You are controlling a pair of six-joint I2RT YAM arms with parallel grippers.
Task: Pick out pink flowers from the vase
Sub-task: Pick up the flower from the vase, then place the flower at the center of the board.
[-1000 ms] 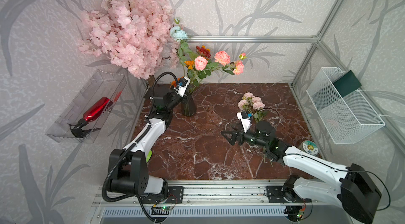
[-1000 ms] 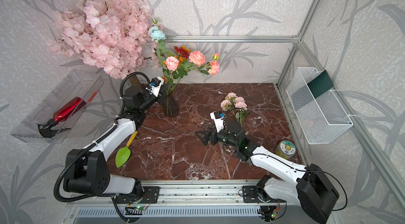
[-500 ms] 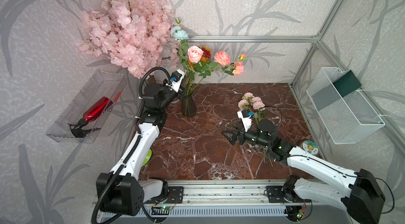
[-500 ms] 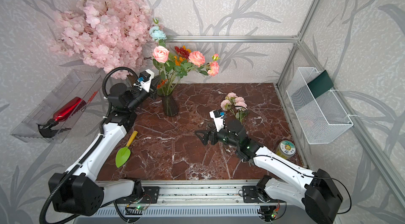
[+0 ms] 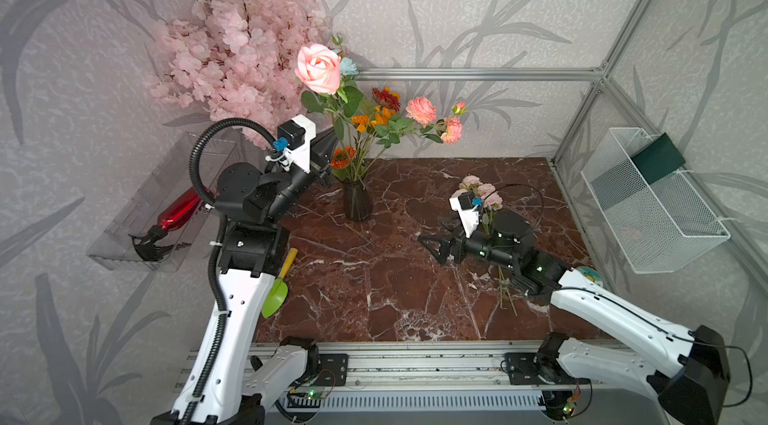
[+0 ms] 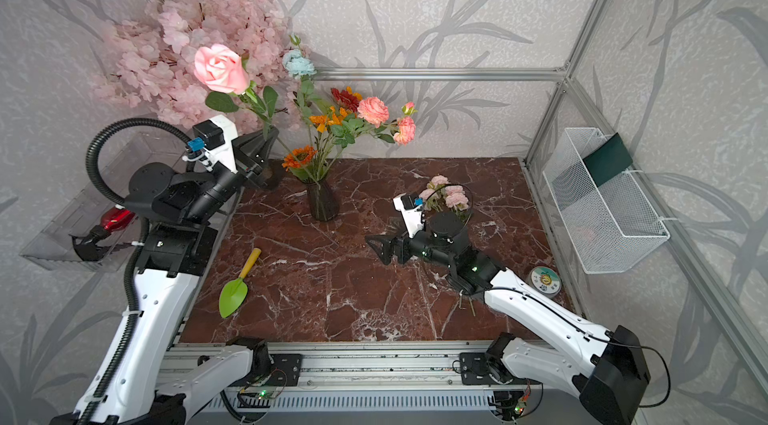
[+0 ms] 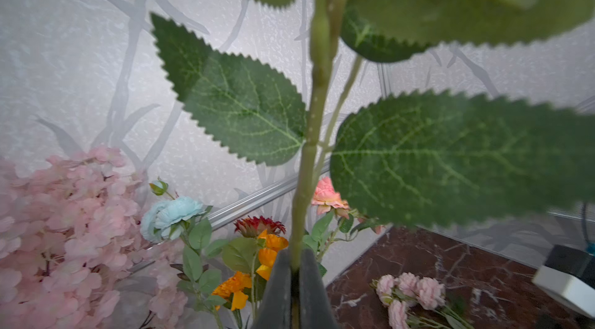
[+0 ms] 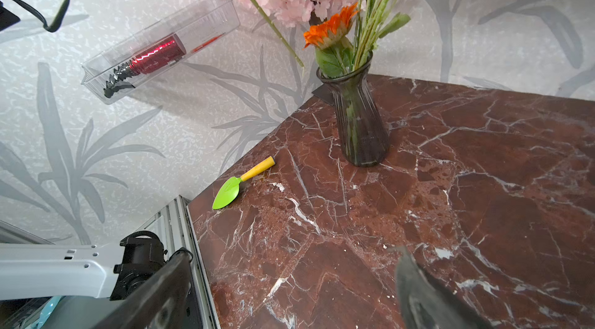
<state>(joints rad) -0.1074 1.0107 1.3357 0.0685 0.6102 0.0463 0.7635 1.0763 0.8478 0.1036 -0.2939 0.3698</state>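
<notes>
I am built of glossy white shells [image 5: 245, 306] and black motor joints [image 5: 249, 194]. A black corrugated cable hose [image 5: 194, 157] trails my left side. My left gripper [image 6: 270, 136] seems dark grey, wedge-fingered.

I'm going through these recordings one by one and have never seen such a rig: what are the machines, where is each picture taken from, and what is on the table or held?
Two white robot arms with pincer grippers work at a marble table. Two pictures look down from overhead, nearly alike; two come from cameras on the arms' wrists. The left gripper is shut on the stem of a pink rose, held clear of the vase. The right gripper is open and empty above the table. Other pink flowers stand in the vase; a pink bunch and a green trowel lie on the table.
</notes>
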